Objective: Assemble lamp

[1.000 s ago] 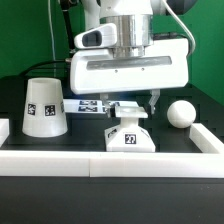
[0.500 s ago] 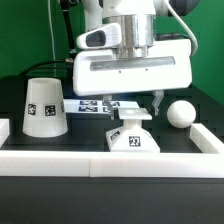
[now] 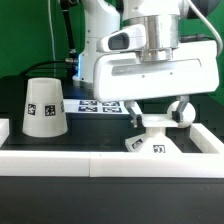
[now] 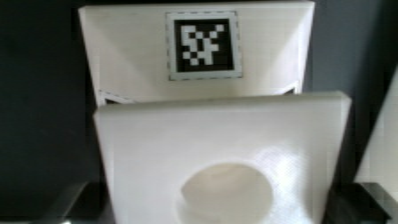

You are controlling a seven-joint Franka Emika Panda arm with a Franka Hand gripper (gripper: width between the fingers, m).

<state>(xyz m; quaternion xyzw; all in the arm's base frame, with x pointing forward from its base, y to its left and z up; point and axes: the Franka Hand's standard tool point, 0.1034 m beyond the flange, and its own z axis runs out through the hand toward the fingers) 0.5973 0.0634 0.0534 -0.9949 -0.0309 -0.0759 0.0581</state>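
While the gripper [image 3: 152, 120] clamps the base [image 3: 150, 143] by its upper block, the base sits tilted just behind the front rail [image 3: 60, 160] | base: matte white, blocky, round socket [image 4: 231, 192], black-and-white square tag [image 4: 199, 45] | shade [image 3: 42, 107]: tagged truncated cone, well apart toward exterior view's left | bulb [image 3: 183, 113]: smooth ball near gripper

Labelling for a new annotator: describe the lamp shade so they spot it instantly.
On the black table, look at the exterior view's left, beside the marker board. The shade is the only cone-shaped white part, wide end down, bearing square tags.
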